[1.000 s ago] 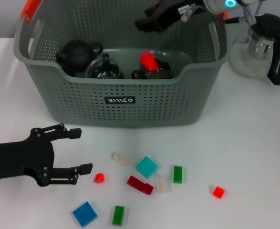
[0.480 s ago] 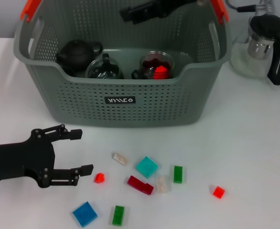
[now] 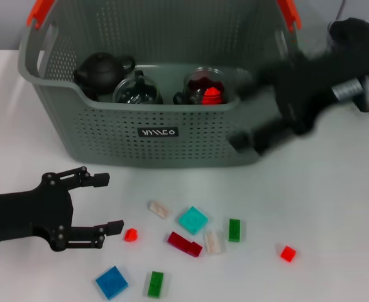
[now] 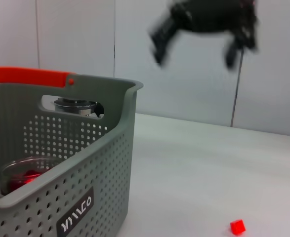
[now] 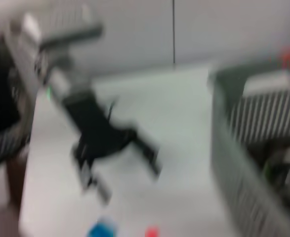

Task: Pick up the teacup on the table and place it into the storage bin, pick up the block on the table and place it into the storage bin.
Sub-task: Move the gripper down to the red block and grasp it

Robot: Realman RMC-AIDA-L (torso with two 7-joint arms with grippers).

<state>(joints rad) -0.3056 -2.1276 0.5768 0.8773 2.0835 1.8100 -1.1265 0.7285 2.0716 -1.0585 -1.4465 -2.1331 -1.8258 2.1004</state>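
A white tabletop [image 3: 335, 207] fills the scene, with a pale wall behind it. Nearest lie the scattered plastic blocks: a blue square block [image 3: 111, 281] and a green oblong block [image 3: 155, 284] sit below the fingers of the left gripper [image 3: 105, 202], which hovers above the table with its black fingers spread wide and holding nothing. A small red block [image 3: 131, 234] lies just beyond its lower fingertip. Past that come a cream block [image 3: 159, 209], a teal square block [image 3: 193, 220], a dark red bar [image 3: 185, 243] and, well apart, a red cube [image 3: 288, 253].

Farther back stands the large grey-green perforated storage bin [image 3: 159, 135]. Inside it are a dark teapot [image 3: 101, 68], a clear glass cup [image 3: 137, 90] and a glass teacup [image 3: 206, 85] with a red block in it, so the teacup step and one block drop look done; many blocks are left on the table.

The right gripper [image 3: 253, 135] is a blur beside the bin's right front corner, outside its wall; its fingers are spread wide. Open table lies below it, but the bin wall is close.
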